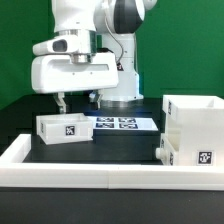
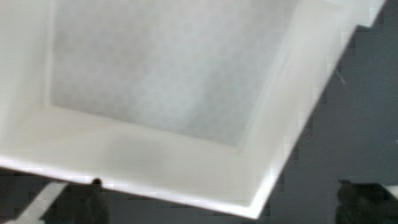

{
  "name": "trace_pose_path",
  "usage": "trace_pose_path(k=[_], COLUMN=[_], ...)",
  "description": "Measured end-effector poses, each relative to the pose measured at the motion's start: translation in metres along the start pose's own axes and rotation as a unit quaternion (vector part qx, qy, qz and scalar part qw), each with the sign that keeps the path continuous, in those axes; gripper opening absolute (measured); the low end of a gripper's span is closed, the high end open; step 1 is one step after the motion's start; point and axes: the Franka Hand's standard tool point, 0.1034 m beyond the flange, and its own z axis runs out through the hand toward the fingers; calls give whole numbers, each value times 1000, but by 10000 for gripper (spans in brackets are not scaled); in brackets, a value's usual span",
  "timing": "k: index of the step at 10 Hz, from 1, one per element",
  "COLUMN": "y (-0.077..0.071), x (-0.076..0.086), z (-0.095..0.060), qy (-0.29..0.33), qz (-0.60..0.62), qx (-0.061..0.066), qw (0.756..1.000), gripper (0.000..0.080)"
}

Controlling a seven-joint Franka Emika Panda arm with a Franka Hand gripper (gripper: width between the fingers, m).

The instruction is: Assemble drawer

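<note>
A small white tray box (image 1: 65, 127) with a square tag on its side stands on the black table at the exterior view's left. My gripper (image 1: 76, 100) hangs just above it, open and holding nothing. In the wrist view the tray box (image 2: 169, 85) fills most of the picture, open side up, with its grey floor showing. The two dark fingertips (image 2: 63, 200) stand wide apart at the picture's edge, and a corner of the box rim lies between them. The tall casing (image 1: 195, 118) stands at the exterior view's right, with a lower tagged drawer sticking out of its left side.
The marker board (image 1: 120, 123) lies flat on the table by the robot's base. A long low white border wall (image 1: 100, 172) runs along the front and down the exterior view's left side.
</note>
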Motion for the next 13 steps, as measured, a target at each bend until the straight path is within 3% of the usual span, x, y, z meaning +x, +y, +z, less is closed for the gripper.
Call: trace_pose_path(k=[3, 7, 13], y=[-1, -29, -32], x=[-1, -5, -38], z=[1, 15, 39], qy=[0, -7, -4], qz=[7, 58, 61], qx=[2, 16, 24], qw=[1000, 998, 998], gripper=[649, 649, 649])
